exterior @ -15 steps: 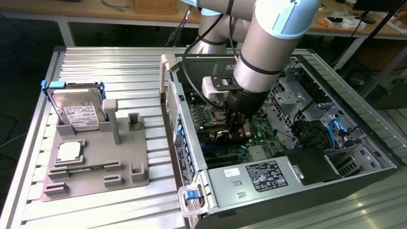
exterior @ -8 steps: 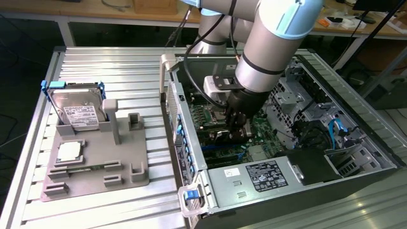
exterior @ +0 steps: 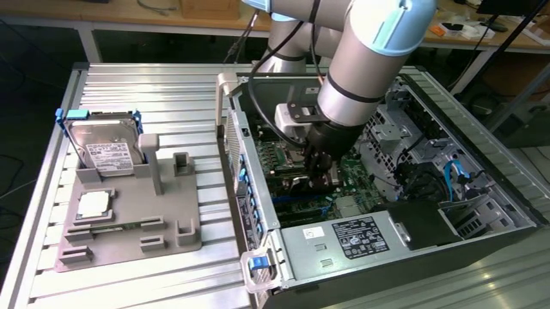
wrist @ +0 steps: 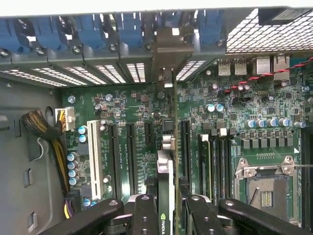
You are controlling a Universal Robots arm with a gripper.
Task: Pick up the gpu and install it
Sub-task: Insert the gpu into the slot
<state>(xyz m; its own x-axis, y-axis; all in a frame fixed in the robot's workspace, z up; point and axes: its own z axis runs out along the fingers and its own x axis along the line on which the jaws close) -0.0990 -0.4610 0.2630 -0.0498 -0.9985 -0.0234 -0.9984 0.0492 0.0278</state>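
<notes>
The gpu (wrist: pixel 165 169) appears edge-on in the wrist view, a thin card with a green logo near my fingers. It stands upright over the motherboard (wrist: pixel 132 107), in line with a black expansion slot. Its silver bracket (wrist: pixel 168 51) reaches the case's rear slot openings. My gripper (wrist: pixel 168 208) is shut on the card, one black finger (wrist: pixel 144 213) on each side. In the exterior view my gripper (exterior: pixel 321 172) is low inside the open computer case (exterior: pixel 481 193), just above the motherboard, with the gpu (exterior: pixel 310 185) dark beneath it.
On the grey fixture (exterior: pixel 129 225) at the exterior view's left stand a silver hard drive with a blue frame (exterior: pixel 103 151) and a small square chip (exterior: pixel 93 205). Inside the case are the power supply (exterior: pixel 361 235), blue slot clips (wrist: pixel 98 29), a cable bundle (wrist: pixel 41 127) and the CPU socket (wrist: pixel 264 181).
</notes>
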